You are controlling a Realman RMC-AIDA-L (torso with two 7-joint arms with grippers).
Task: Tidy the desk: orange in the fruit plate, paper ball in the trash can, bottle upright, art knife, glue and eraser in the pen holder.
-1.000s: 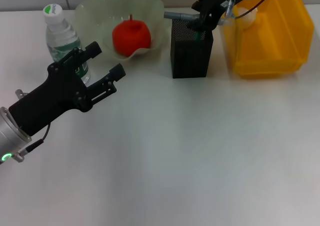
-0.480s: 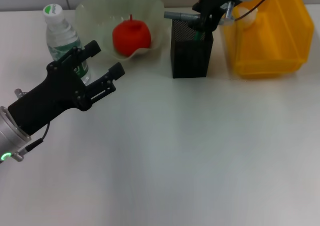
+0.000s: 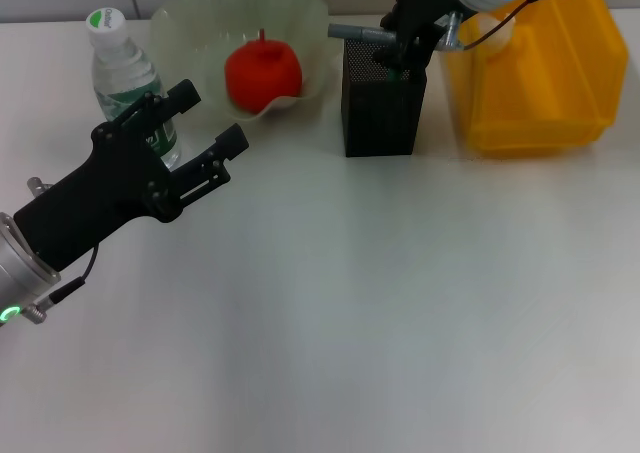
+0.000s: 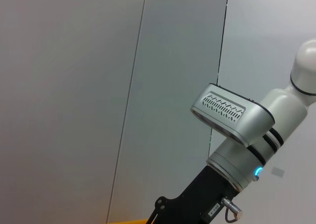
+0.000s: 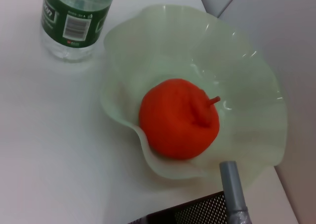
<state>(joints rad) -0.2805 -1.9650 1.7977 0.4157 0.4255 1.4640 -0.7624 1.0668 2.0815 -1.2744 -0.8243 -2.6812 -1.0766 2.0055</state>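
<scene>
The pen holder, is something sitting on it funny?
Yes. A grey stick-like thing lies across the top of the pen holder, leaning over its rim toward the fruit plate instead of standing up inside. The right gripper hangs over the holder's mouth. Nothing is spilled or broken.

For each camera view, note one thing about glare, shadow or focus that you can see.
Head view: the table is evenly lit, with soft shadows. Right wrist view: small glints on the fruit plate; the grey stick nearest the lens looks soft. Left wrist view: flat wall, no glare.
</scene>
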